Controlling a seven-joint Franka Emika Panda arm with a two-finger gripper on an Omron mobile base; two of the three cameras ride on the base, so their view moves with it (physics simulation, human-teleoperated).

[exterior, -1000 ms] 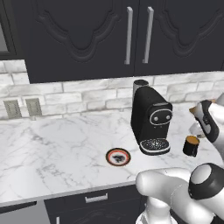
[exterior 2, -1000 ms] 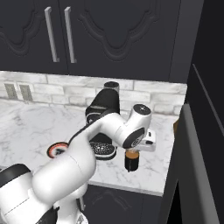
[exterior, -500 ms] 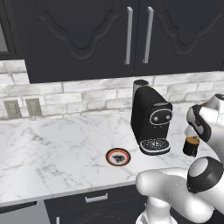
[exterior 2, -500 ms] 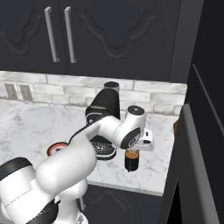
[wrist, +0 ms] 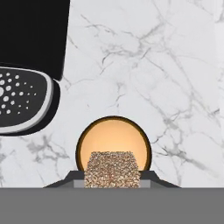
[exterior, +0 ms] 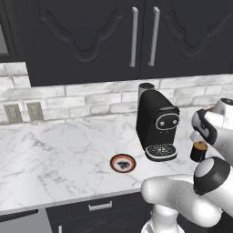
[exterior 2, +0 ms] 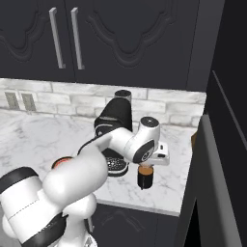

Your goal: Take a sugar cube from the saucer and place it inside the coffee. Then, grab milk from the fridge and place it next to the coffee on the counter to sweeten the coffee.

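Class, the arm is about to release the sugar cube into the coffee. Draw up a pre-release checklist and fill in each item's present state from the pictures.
1. Sugar cube held between the pincer tips: ok, the brown speckled cube sits between both tips in the hand view.
2. Cube lined up over the coffee cup: ok, the cup's opening lies directly behind the cube.
3. Cup upright on the counter: ok, it stands beside the coffee machine.
4. Height of cube above the coffee: cannot tell exactly; in the right base view the hand sits just over the cup.
5. Machine's drip tray clear of the drop path: ok, it lies off to one side.
6. Saucer undisturbed: ok, flat on the counter.
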